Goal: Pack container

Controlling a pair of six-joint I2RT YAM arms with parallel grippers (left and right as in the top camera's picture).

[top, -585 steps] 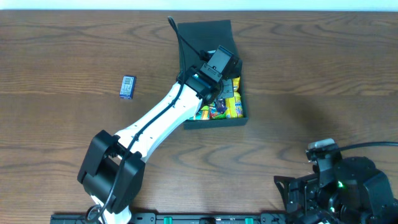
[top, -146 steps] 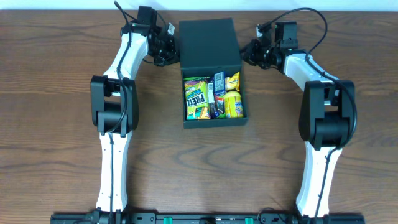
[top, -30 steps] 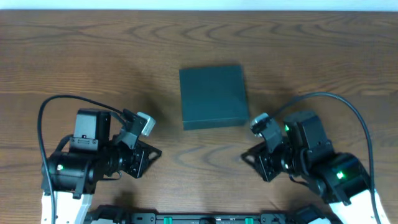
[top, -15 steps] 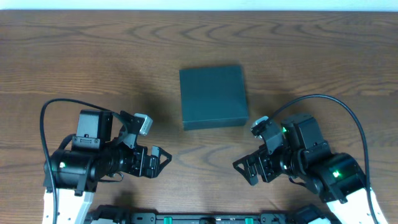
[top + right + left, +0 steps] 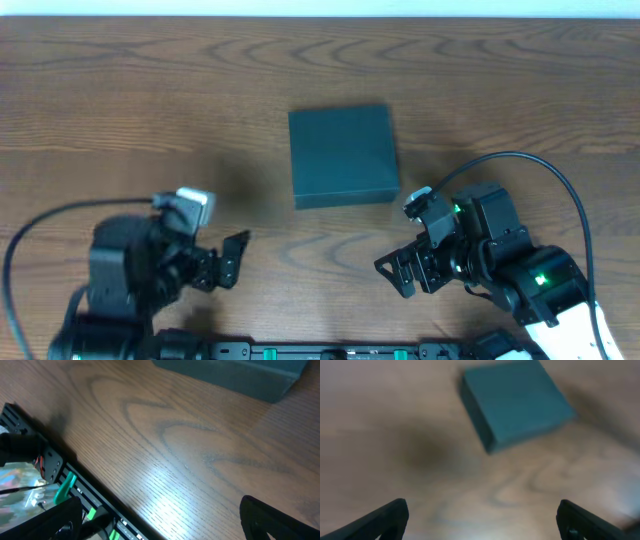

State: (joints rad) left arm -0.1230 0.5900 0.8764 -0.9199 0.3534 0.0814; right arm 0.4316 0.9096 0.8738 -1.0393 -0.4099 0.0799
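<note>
The container (image 5: pixel 343 155) is a dark teal box that sits shut, lid down flat, on the wooden table just behind centre. Its contents are hidden. My left gripper (image 5: pixel 235 257) is near the front left, well short of the box, open and holding nothing. My right gripper (image 5: pixel 392 274) is near the front right, also open and holding nothing. The left wrist view is blurred: the container (image 5: pixel 517 402) lies ahead at the top, and only bare wood shows between the wide-set left gripper (image 5: pixel 482 522). In the right wrist view a corner of the container (image 5: pixel 235 375) shows at the top edge.
A black rail with green clips (image 5: pixel 65 491) runs along the table's front edge, close under the right gripper (image 5: pixel 160 520). Cables loop from both arms over the front of the table. Brown wood grain surrounds the box on all sides.
Both grippers have stayed open over the last second. The left arm has since drawn back toward the front left corner. The right arm has held still for the last half second.
</note>
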